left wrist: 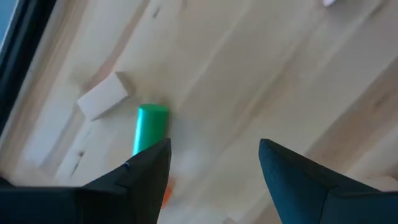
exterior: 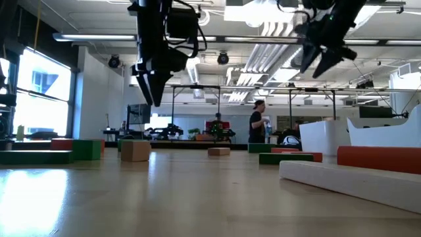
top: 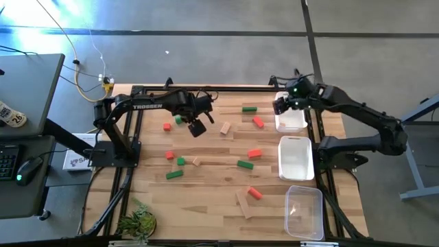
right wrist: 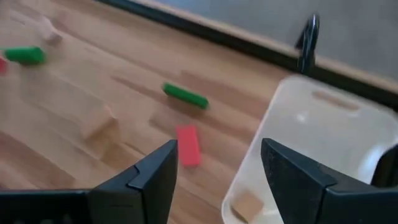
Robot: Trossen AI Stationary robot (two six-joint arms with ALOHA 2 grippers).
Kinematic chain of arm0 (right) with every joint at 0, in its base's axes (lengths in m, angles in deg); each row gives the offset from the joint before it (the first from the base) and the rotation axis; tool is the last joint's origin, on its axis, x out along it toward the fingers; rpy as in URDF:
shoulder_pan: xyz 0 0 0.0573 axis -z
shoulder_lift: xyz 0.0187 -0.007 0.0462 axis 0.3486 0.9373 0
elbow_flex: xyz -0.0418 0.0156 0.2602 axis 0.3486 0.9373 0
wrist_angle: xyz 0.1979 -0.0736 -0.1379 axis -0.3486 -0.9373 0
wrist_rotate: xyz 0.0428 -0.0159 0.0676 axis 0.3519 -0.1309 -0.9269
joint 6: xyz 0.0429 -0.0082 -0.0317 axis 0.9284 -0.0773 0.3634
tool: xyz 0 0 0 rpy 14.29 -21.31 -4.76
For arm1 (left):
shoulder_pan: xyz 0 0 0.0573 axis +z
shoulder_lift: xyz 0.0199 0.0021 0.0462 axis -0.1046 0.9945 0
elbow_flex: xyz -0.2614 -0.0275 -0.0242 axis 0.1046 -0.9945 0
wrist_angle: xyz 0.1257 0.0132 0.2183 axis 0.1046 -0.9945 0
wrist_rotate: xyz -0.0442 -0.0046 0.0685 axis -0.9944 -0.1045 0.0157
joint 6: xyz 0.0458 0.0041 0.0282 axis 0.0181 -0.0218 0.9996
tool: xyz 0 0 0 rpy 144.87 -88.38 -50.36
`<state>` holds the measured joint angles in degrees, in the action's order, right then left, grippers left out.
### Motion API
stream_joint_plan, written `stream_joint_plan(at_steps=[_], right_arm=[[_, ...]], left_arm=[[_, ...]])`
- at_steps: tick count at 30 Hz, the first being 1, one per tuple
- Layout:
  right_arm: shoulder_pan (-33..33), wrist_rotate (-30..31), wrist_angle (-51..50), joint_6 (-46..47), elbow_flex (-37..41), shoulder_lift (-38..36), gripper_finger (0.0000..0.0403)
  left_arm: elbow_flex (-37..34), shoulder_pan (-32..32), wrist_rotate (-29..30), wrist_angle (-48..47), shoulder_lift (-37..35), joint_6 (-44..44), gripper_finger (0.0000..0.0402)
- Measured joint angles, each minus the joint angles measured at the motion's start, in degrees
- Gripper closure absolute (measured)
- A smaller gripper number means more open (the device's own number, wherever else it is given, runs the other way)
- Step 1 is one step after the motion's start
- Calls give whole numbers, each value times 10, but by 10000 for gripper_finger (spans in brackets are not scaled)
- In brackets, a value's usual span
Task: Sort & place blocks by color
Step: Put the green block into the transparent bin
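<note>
The left gripper (top: 197, 127) hangs wide open and empty above a green block (left wrist: 151, 127). The right gripper (top: 280, 105), open and empty too, hangs over a white tray (right wrist: 323, 143) holding what looks like one tan block (right wrist: 247, 205).

floor: grey (top: 226, 41) | desk: dark, left (top: 27, 89) | ceiling lights: on (exterior: 263, 62)

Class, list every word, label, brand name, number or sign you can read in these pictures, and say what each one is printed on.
"TROSSEN": white letters on the left arm, high view.
Card on the desk at the far left: dark marks, too small to read.
White box beside the table's left edge: dark print, too blurred to read.
Blocks, trays, both wrist views and the low view: no readable text.
</note>
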<state>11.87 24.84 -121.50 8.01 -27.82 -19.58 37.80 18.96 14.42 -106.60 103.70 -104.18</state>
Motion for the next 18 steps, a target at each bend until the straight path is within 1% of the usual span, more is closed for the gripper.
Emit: stream_joint_plan(at_steps=[4,8,14,18], right_arm=[[0,0,-15,-31,-56,0,185],[0,2,-16,-47,-85,0,185],[0,2,-17,-45,-92,0,185],[0,2,-20,-27,-92,0,185]], left_arm=[[0,30,1,1,0,4,171],[0,58,0,0,0,13,171],[0,92,1,-3,14,28,171],[0,99,0,-11,36,55,171]])
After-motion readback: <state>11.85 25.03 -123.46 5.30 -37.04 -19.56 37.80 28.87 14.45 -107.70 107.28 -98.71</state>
